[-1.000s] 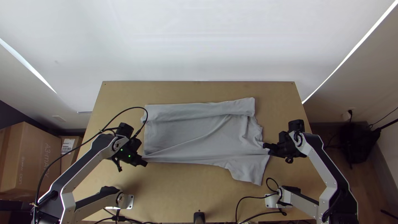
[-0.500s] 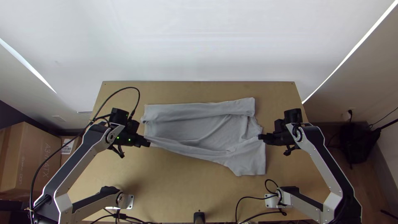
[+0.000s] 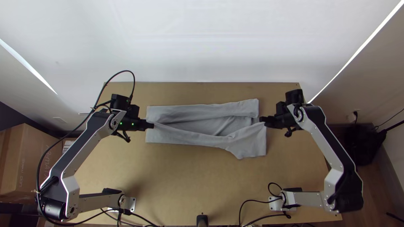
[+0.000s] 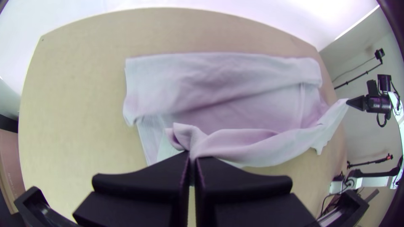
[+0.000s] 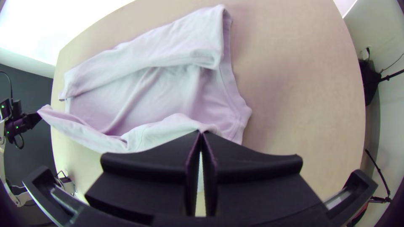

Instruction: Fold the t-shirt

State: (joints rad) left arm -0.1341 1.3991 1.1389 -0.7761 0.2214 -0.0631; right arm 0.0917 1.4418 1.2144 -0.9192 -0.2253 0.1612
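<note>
Holding up the near side of the grey t-shirt (image 3: 198, 111) at both ends now, above the wooden surface (image 3: 189, 180)! Pinching a gathered bit of cloth in the left end effector (image 3: 151, 125), closed down narrow; gripping the opposite end in the right end effector (image 3: 263, 121), just as narrow on the fabric. Slung between the two, a raised, loosely creased band of shirt, with a wider flap hanging down below the right grip. Lying behind it on the surface, the far side, folded over in a long strip, with a wrinkled middle panel showing between strip and band. Seeing bunched cloth right at the fingertips of the left end effector (image 4: 192, 159) in its wrist view. And off past the left edge, a cardboard box (image 3: 25, 164).
</note>
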